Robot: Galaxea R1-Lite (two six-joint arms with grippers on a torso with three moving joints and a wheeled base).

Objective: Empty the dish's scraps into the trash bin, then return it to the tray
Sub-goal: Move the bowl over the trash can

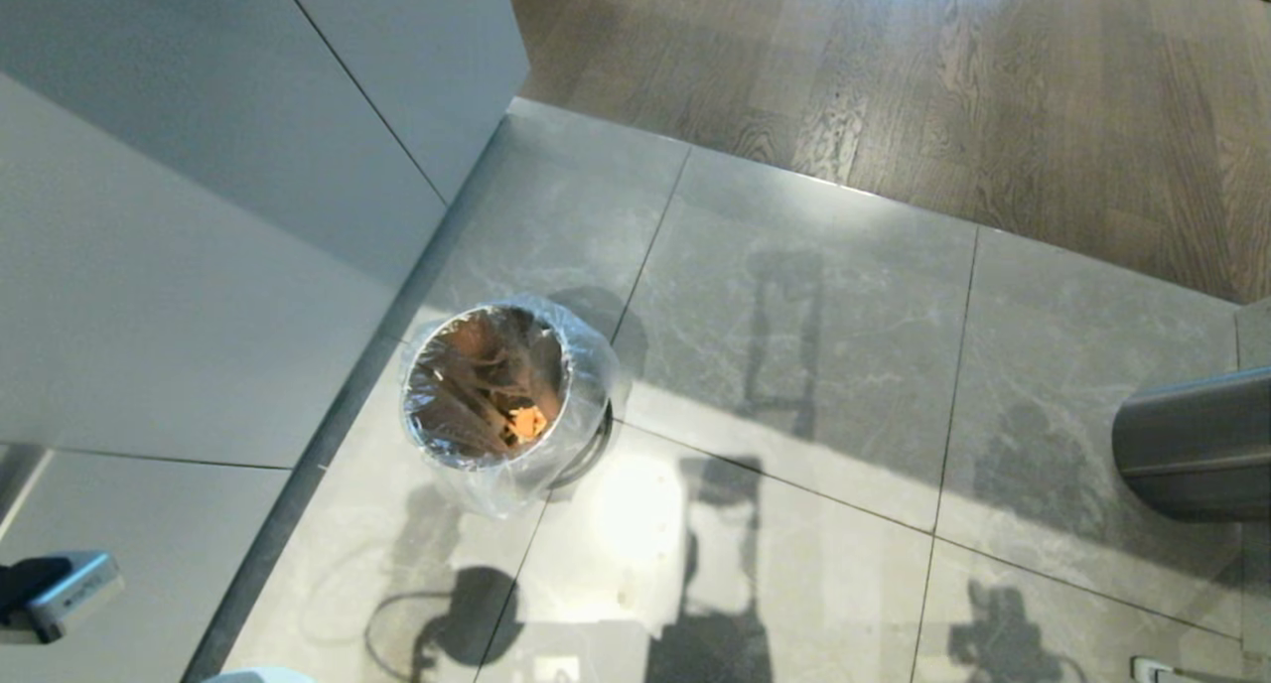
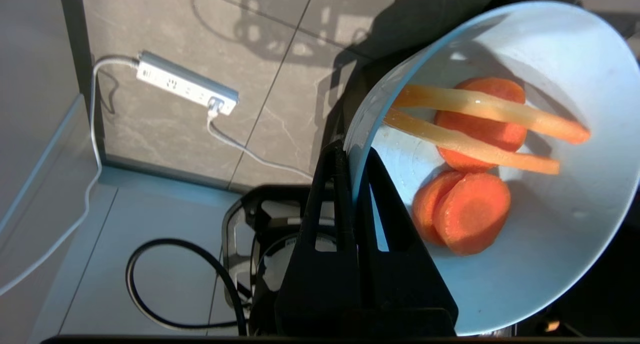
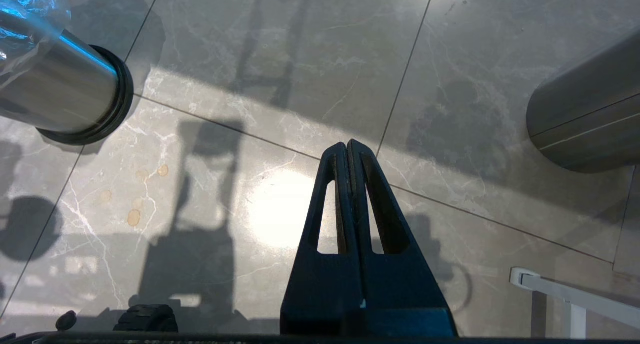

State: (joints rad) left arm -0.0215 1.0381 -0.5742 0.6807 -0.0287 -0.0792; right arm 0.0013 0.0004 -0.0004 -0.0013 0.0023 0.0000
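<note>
1. left gripper (image 2: 350, 156): jaws pinched tight on the rim of the dish (image 2: 525, 264), one finger inside the wall, one outside; judged a rim grip so the bowl can be tipped without touching the food
2. dish: pale blue-white, hangs to one side of the left jaws, clear of the floor, its hollow facing the wrist camera
3. scraps (image 2: 475, 159): orange slices and pale fry sticks lying inside the dish, just beyond the inner finger; none spilled, so the emptying step is judged not yet done
4. trash bin (image 1: 506, 390): metal, clear liner over its rim, standing on the grey tile floor (image 1: 794, 365) near a white cabinet (image 1: 199, 216); orange bits already inside; not seen from the left wrist, so its place relative to those jaws cannot be told
5. right gripper (image 3: 348, 149): jaws closed on nothing, parked over bare tile between the trash bin and a dark grey cylinder bin (image 3: 585, 124)
6. power strip (image 2: 187, 84): on the floor, well beyond the left jaws
7. tray: not in view
</note>
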